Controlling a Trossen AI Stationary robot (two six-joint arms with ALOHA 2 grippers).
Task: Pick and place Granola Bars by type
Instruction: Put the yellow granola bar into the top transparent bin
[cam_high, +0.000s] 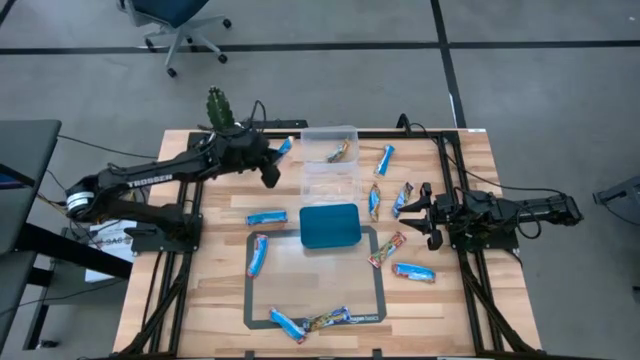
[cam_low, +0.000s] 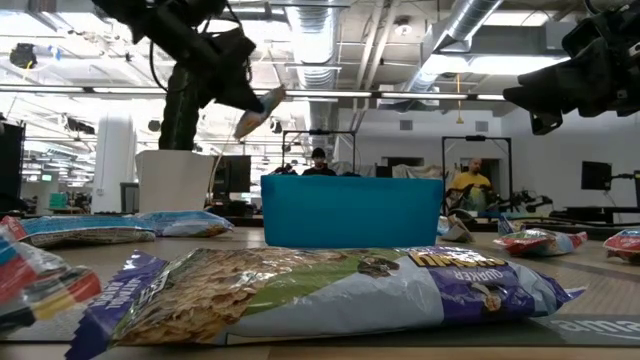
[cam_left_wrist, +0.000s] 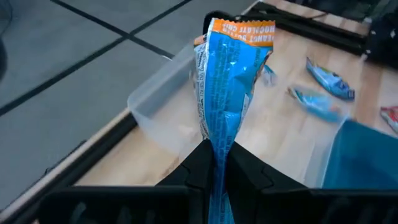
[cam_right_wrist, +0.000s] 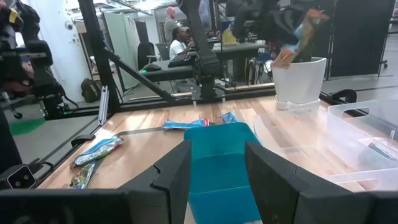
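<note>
My left gripper (cam_high: 274, 160) is over the table's far left part, beside the clear bins, and is shut on a blue granola bar (cam_high: 285, 148) with an orange end (cam_left_wrist: 242, 28). My right gripper (cam_high: 424, 212) hovers open to the right of the teal tray (cam_high: 330, 226), touching nothing. Several other bars lie flat on the wood: blue ones (cam_high: 385, 158) (cam_high: 266, 216) (cam_high: 413, 271), a red one (cam_high: 386, 249) and a multicoloured one (cam_high: 340, 318). One bar (cam_high: 340, 152) lies inside the far clear bin (cam_high: 330, 140). My left gripper (cam_left_wrist: 214, 152) pinches the blue bar's wrapper between its two fingers near one end (cam_left_wrist: 216, 140). The fingers lie along the bar. The bar is lifted clear and sticks out past the fingertips, its orange end farthest from them, to the left of the clear bin (cam_left_wrist: 161, 106).
Two clear bins (cam_high: 332, 185) stand one behind the other at the far middle, with the teal tray just nearer. A taped grey rectangle (cam_high: 248, 285) marks the near middle. A potted plant (cam_high: 218, 105) stands at the far left corner. Black frame rails (cam_high: 455, 150) run along the table's sides.
</note>
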